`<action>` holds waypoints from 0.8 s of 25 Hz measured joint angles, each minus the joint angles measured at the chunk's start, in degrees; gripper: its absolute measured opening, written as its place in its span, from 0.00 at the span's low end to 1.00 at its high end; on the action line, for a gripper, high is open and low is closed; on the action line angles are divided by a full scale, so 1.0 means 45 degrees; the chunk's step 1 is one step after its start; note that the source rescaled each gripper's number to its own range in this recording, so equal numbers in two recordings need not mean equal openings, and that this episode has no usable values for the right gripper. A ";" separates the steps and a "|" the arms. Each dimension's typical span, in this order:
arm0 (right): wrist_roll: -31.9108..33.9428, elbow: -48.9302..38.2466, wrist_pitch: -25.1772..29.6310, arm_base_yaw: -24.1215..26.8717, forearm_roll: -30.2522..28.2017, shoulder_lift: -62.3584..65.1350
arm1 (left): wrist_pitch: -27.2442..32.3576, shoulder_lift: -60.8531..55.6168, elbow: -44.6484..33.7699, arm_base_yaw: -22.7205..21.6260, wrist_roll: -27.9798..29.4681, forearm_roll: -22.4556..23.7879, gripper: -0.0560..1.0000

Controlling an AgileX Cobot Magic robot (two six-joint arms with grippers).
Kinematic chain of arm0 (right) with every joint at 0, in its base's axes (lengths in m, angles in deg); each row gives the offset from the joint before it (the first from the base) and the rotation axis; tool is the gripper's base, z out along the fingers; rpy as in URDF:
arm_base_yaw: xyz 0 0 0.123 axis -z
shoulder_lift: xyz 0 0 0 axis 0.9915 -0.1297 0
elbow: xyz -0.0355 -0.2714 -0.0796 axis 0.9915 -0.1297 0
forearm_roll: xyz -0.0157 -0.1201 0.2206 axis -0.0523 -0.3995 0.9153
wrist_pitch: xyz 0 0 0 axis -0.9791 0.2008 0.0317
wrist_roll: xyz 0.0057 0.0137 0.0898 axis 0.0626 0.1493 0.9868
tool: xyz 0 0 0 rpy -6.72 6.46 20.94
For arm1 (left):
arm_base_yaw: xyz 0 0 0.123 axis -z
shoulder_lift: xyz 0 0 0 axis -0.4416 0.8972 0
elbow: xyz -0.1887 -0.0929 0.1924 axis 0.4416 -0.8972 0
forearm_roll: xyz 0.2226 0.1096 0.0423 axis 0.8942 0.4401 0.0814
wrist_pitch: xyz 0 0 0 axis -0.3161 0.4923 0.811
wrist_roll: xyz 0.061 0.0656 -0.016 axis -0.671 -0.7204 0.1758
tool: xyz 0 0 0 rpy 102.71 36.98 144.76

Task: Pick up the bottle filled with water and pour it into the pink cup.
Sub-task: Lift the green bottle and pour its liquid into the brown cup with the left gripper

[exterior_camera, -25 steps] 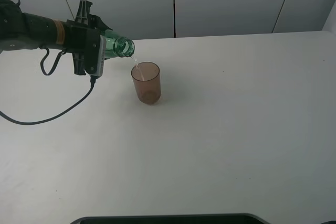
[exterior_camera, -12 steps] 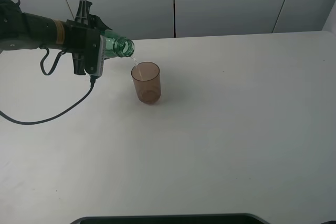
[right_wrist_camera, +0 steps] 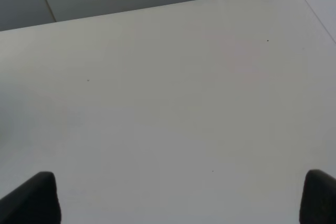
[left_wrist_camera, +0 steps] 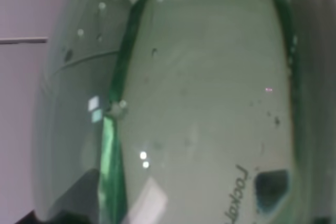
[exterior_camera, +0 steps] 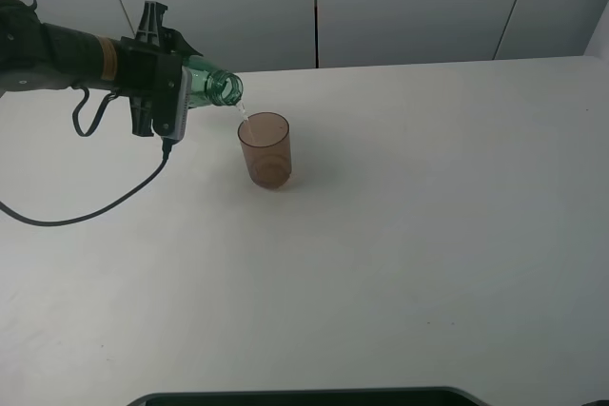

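Note:
My left gripper (exterior_camera: 174,92) is shut on the green-tinted bottle (exterior_camera: 213,85) and holds it tilted near horizontal, its open mouth just above and left of the pink cup's rim. A thin stream of water falls from the mouth into the pink cup (exterior_camera: 265,151), which stands upright on the white table. In the left wrist view the bottle (left_wrist_camera: 210,103) fills the picture, with droplets inside. My right gripper (right_wrist_camera: 176,203) is open over bare table and empty; only its two dark fingertips (right_wrist_camera: 31,198) show.
A black cable (exterior_camera: 105,206) hangs from the left arm and loops over the table at the left. A dark edge (exterior_camera: 304,395) lies along the table's front. Grey wall panels stand behind the table.
The bottle's mouth has dipped very slightly lower; the water keeps running into the cup. The cup and the right arm have not moved.

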 joint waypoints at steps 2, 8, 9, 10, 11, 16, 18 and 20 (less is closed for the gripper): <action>0.0000 0.0000 0.0000 0.0000 0.0000 0.0000 | 0.0021 0.0000 0.0000 0.0000 0.0000 0.0000 0.06; 0.0000 0.0000 0.0000 0.0000 0.0000 0.0000 | 0.0021 0.0000 0.0000 0.0000 -0.0049 0.0000 0.06; 0.0000 0.0000 0.0000 0.0000 0.0000 0.0000 | 0.0021 0.0000 0.0000 0.0000 -0.0049 0.0000 0.06; 0.0000 0.0000 0.0000 0.0000 0.0000 0.0000 | 0.0021 0.0000 0.0000 0.0000 -0.0049 0.0000 0.06; 0.0000 0.0000 0.0000 0.0000 0.0000 0.0000 | 0.0021 0.0000 0.0000 0.0000 -0.0049 -0.0032 0.06; 0.0000 0.0000 0.0000 0.0000 0.0000 0.0000 | 0.0021 0.0000 0.0000 0.0000 -0.0049 -0.0032 0.06; 0.0000 0.0000 0.0000 0.0000 0.0000 0.0000 | 0.0021 0.0000 0.0000 0.0000 -0.0049 -0.0032 0.06; 0.0000 0.0000 0.0000 0.0000 0.0000 0.0000 | 0.0021 0.0000 0.0000 0.0000 -0.0049 -0.0032 0.06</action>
